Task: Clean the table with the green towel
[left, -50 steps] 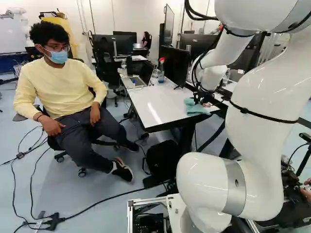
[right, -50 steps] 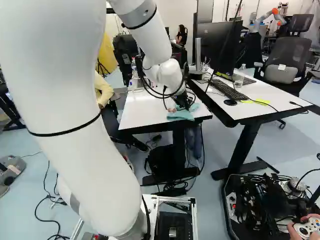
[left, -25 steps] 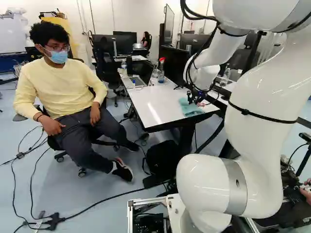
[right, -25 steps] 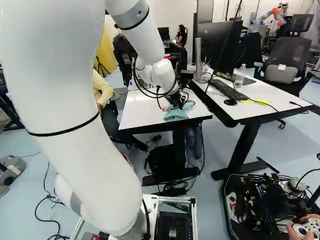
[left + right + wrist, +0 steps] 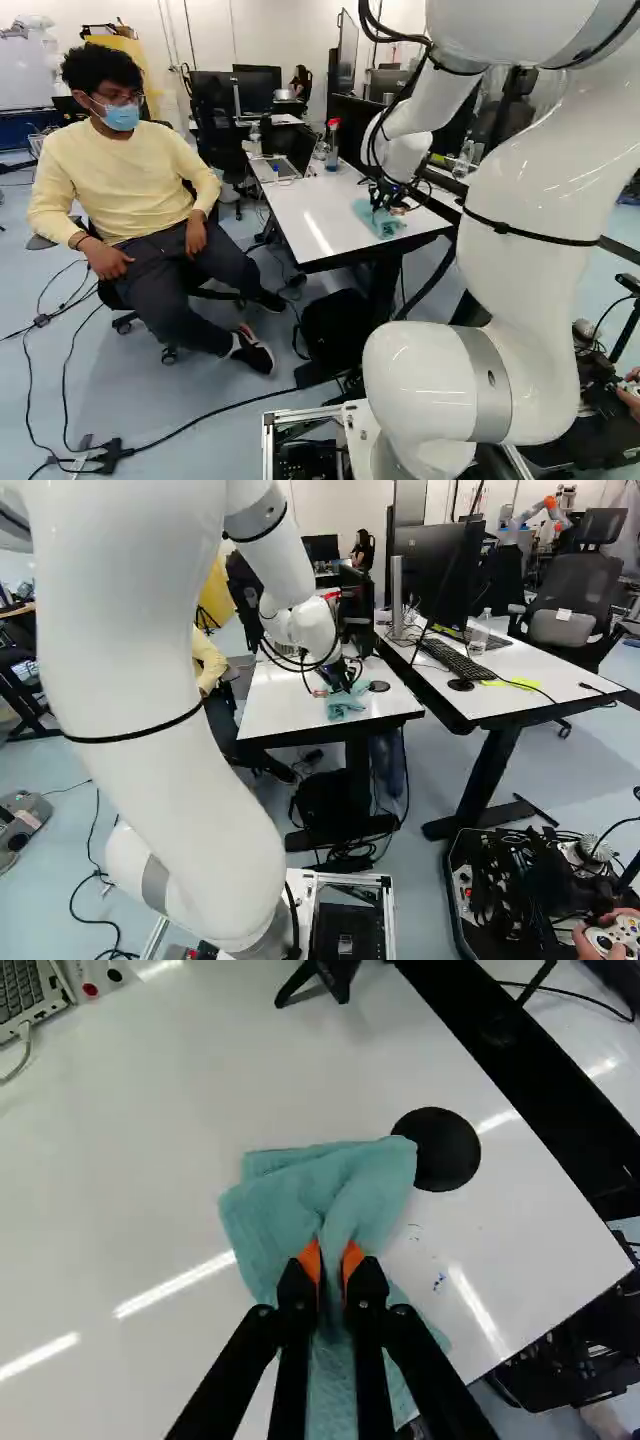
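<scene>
The gripper is clenched on the green towel; in the wrist view its two black fingers, each with one orange pad, pinch a raised ridge of the cloth from both sides. The single towel lies on a glossy white table, near a corner, soft and matt, with layered folds and a loose squarish outline; part of it spreads ahead of the fingers, part runs back beneath them.

Touching the towel's edge is one smooth, round black disc, also seen in the right base view. Near the towel, only the wrist view shows some tiny blue marks on the shiny tabletop.

Well apart from the towel, the left base view shows one open laptop and, beyond the towel, one upright bottle with a red top. To the towel's right, the right base view shows a second white table bearing one long black keyboard with rows of keys and one rounded black mouse. Below the towel's level, a dark bag sits on the floor.
</scene>
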Controlling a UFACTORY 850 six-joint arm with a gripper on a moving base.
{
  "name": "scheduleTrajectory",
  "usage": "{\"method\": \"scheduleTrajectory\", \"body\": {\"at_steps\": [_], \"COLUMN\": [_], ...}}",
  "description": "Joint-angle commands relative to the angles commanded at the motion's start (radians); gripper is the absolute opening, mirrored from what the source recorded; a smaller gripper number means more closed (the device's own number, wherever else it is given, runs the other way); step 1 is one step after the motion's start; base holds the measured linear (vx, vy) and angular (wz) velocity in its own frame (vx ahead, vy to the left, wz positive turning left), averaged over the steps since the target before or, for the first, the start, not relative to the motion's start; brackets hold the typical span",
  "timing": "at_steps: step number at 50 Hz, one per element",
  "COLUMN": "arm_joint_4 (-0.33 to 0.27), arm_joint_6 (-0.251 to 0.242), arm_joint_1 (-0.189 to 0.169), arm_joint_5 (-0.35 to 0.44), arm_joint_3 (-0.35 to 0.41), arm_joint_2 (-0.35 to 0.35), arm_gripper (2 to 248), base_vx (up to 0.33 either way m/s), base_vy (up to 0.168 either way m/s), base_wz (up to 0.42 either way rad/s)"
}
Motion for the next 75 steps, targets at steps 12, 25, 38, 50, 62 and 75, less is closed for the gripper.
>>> {"method": "scheduleTrajectory", "body": {"at_steps": [12,25,38,50,62,75], "arm_joint_4": [0.0,0.0,0.0,0.0,0.0,0.0], "arm_joint_6": [0.0,0.0,0.0,0.0,0.0,0.0], "arm_joint_1": [0.042,0.055,0.055,0.055,0.055,0.056], "arm_joint_5": [0.0,0.0,0.0,0.0,0.0,0.0], "arm_joint_3": [-0.014,-0.015,-0.015,-0.015,-0.015,-0.013], "arm_joint_2": [-0.012,-0.013,-0.013,-0.013,-0.013,-0.006], "arm_gripper": [45,45,45,45,45,45], "base_vx": [0.0,0.0,0.0,0.0,0.0,0.0], "base_vy": [0.0,0.0,0.0,0.0,0.0,0.0], "base_wz": [0.0,0.0,0.0,0.0,0.0,0.0]}}
